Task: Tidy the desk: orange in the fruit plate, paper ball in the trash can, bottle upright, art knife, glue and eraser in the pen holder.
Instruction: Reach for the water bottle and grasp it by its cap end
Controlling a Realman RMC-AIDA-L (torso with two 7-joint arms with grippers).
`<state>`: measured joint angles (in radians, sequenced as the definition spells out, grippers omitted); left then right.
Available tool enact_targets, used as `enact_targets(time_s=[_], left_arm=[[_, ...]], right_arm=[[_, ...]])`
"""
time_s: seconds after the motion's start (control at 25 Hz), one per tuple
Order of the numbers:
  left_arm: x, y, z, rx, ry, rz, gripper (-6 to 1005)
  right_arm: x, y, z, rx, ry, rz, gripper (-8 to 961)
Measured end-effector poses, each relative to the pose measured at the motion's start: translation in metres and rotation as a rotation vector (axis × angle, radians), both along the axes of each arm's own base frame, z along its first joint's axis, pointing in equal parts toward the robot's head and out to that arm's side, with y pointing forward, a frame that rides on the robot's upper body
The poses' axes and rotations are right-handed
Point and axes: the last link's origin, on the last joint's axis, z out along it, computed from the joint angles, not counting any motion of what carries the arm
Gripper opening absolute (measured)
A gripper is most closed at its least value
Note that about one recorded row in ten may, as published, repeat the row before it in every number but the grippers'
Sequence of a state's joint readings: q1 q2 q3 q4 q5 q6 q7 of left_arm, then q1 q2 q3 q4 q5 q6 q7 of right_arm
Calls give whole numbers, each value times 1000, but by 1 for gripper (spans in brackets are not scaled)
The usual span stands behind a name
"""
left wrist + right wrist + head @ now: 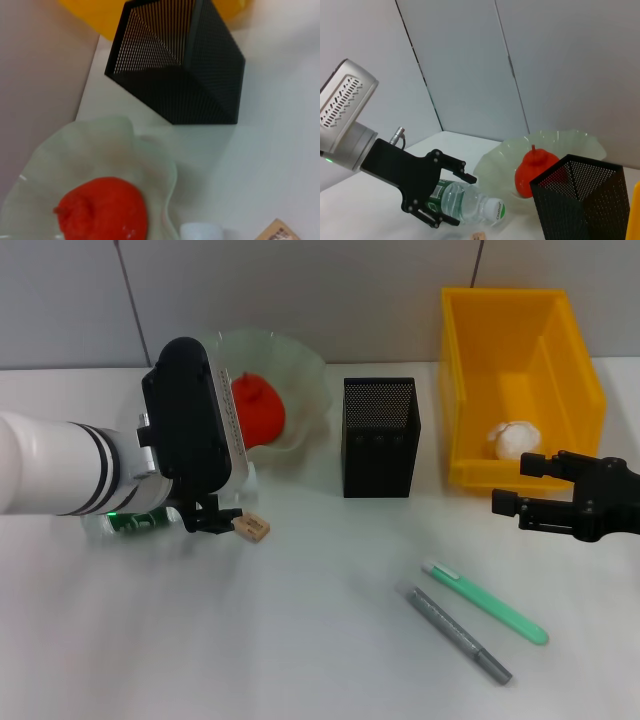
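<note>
Two grippers are in view over a white desk. L gripper sits low at the desk's left side, fingers spread wide around the bottle, which lies on its side just in front of the fruit plate; from the rt wrist view the fingers straddle the labelled end but don't look closed on it, so it holds nothing yet. R gripper hovers in front of the trash can, fingers apart, empty. Orange already rests in the plate; paper ball lies inside the yellow can. Eraser lies on the desk just beside the L gripper. Pen holder stands upright betw. plate and can, looks empty. Green art knife and grey glue pen lie side by side, near each other, in front of the holder. Judgement: bottle is prob. light, thin-walled, smooth and apt to roll or dent; best taken across the body near the label, squeezing gently, then tipped up onto its base.
</note>
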<state>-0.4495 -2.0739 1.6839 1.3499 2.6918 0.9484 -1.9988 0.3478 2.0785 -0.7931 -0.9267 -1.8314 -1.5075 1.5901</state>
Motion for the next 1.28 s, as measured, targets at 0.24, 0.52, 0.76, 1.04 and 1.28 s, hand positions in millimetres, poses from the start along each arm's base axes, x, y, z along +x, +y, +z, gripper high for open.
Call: enact_targets(time_s=[0.24, 0.52, 0.76, 1.04, 1.28], left_arm=[[4, -1, 5, 11, -14, 30, 780], [4, -2, 3, 3, 3, 26, 779], [14, -9, -15, -56, 36, -25, 779], [27, -5, -27, -83, 52, -66, 778], [28, 7, -35, -68, 60, -57, 777]], right_arm=[[0, 0, -2, -7, 5, -2, 838], [1, 1, 0, 3, 9, -8, 838], [2, 1, -1, 2, 10, -9, 838], [1, 1, -4, -8, 19, -10, 839], [2, 1, -7, -14, 23, -11, 839]])
